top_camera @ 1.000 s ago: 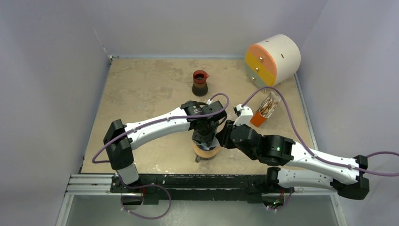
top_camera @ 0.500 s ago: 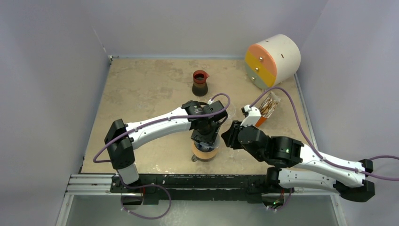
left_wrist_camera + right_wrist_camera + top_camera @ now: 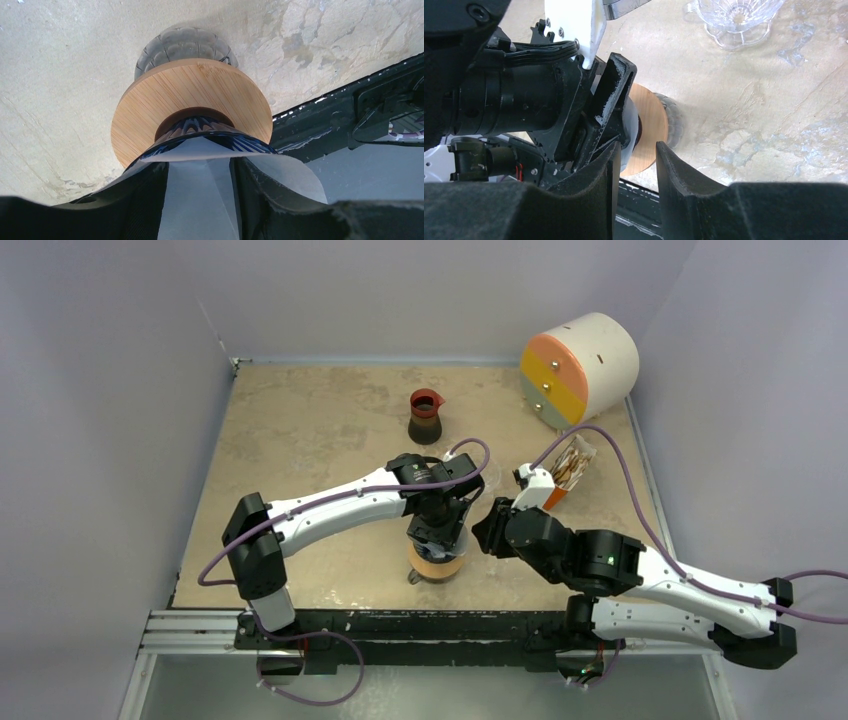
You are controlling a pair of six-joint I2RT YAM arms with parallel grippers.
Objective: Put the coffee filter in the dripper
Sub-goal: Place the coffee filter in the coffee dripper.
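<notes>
Sitting in the dripper [image 3: 197, 125] mid-frame, the filter [image 3: 200, 210] lies between parted jaws of the left gripper [image 3: 200, 165]; right gripper [image 3: 636, 150] gapes empty.

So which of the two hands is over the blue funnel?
The left hand, right above the blue dripper, white filter between its fingers; the right hand is beside it, empty.

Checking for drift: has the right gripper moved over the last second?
Yes. The right gripper has shifted slightly right, away from the flat tan wooden ring and toward the small orange holder.
</notes>
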